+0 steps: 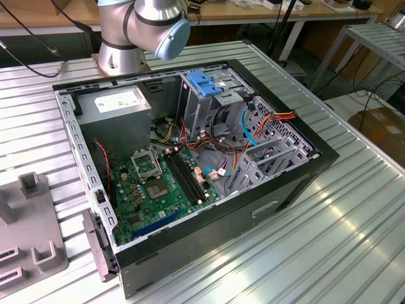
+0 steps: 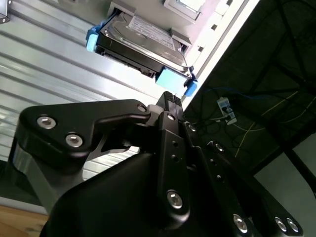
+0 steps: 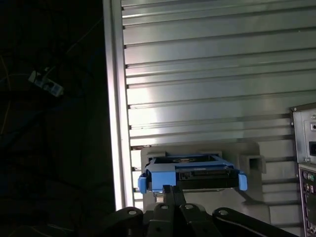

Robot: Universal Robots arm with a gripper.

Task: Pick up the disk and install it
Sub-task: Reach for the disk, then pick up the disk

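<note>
The disk (image 2: 140, 37) is a grey metal drive in a bright blue carrier. It lies in a grey holder (image 3: 197, 149) on the ribbed metal table. In the first wrist view the disk (image 3: 190, 173) shows its blue end face toward me. My gripper (image 2: 170, 98) sits well above the disk, with its two black fingers pressed together and nothing between them. The same fingertips (image 3: 169, 190) reach up to the carrier's near edge in the first wrist view. They do not touch the carrier.
An open computer case (image 1: 190, 158) lies on the table, with a tall metal drive cage and its blue tab (image 1: 205, 82) at the back. The case's rear panel (image 3: 306, 163) stands beside the holder. The table edge (image 3: 116, 123) drops to a dark floor with cables.
</note>
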